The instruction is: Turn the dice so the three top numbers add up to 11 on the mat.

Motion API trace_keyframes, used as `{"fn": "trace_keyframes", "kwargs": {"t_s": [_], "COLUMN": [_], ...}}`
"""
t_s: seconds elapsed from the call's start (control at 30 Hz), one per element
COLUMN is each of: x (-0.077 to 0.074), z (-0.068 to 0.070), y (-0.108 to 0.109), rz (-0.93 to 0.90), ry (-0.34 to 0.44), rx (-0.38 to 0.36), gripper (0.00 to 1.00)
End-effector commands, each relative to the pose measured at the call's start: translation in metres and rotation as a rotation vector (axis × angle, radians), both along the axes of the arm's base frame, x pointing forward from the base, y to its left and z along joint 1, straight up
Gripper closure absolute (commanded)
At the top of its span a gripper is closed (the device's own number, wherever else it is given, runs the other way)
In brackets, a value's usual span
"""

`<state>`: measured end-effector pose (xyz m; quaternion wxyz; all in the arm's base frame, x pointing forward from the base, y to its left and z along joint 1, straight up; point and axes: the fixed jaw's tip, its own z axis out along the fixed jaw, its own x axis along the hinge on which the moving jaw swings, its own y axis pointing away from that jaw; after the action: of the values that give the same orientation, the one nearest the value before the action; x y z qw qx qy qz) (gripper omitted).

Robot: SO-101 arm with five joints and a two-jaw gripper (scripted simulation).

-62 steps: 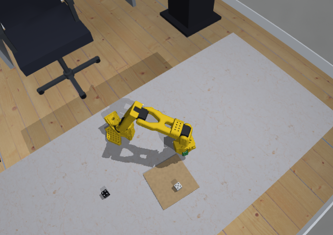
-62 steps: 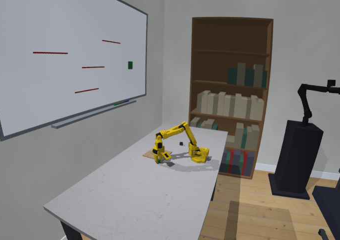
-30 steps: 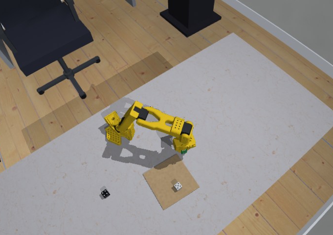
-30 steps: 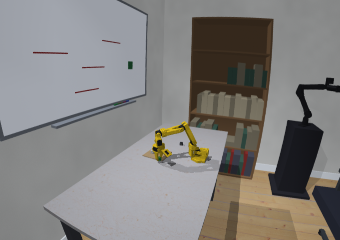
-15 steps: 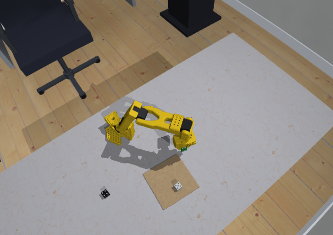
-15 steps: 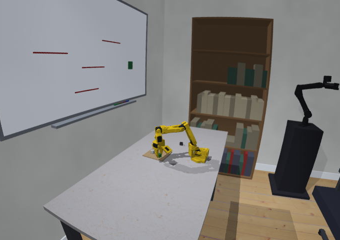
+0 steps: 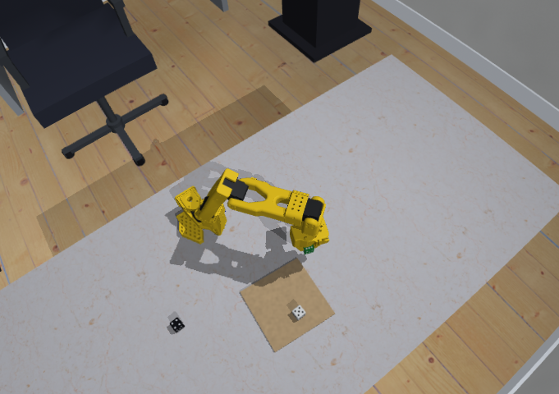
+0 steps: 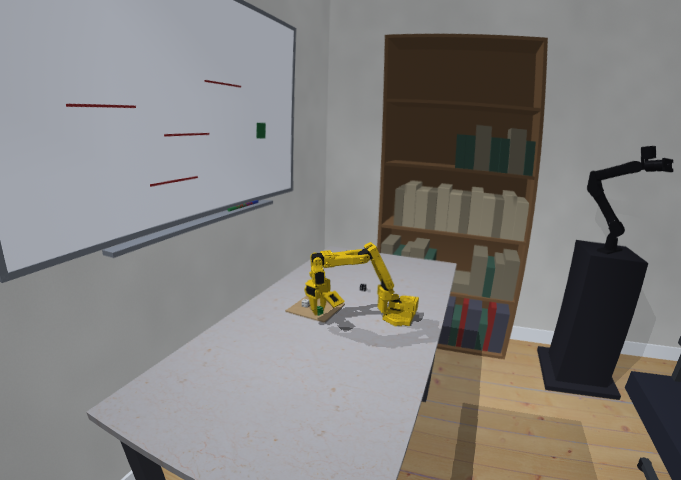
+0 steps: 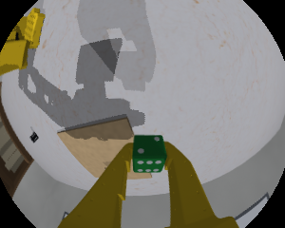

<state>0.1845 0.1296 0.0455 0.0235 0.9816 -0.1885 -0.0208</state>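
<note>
My gripper [image 7: 309, 247] [image 8: 319, 309] [image 9: 149, 161] is shut on the green die [image 7: 308, 250] [image 8: 320, 310] [image 9: 149, 153]. In the wrist view its upper visible face shows two pips and the face below it shows six. It is held above the table, near the mat's corner in the top view. The tan mat [image 7: 266, 306] [image 8: 296, 311] [image 9: 92, 152] lies flat. The white die [image 7: 298, 311] [image 8: 305, 303] sits on it, five pips up; my finger hides it in the wrist view. The black die [image 7: 176, 324] [image 8: 363, 287] [image 9: 34, 137] lies on the table off the mat; its top number is unclear.
The arm's base [image 7: 191, 227] [image 8: 400, 311] stands on the pale table [image 7: 405, 162] [image 8: 295, 384]. The arm's shadow falls across the table and one edge of the mat. A whiteboard, a bookcase and an office chair stand around the table.
</note>
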Motion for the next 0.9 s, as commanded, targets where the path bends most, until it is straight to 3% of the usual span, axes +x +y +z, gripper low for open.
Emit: {"fn": "trace_keyframes", "kwargs": {"t_s": [0.0,0.57,0.87], "x": [0.0056,0.0033,0.0017], "z": [0.0161,0.0144,0.0127], "y": [0.0058,0.0086,0.0119], "rz": [-0.022,-0.399,-0.759], "ry": [-0.066,-0.070,-0.073], "rx": [0.050,0.043,0.035], "gripper": [1.00,1.00,1.00]}}
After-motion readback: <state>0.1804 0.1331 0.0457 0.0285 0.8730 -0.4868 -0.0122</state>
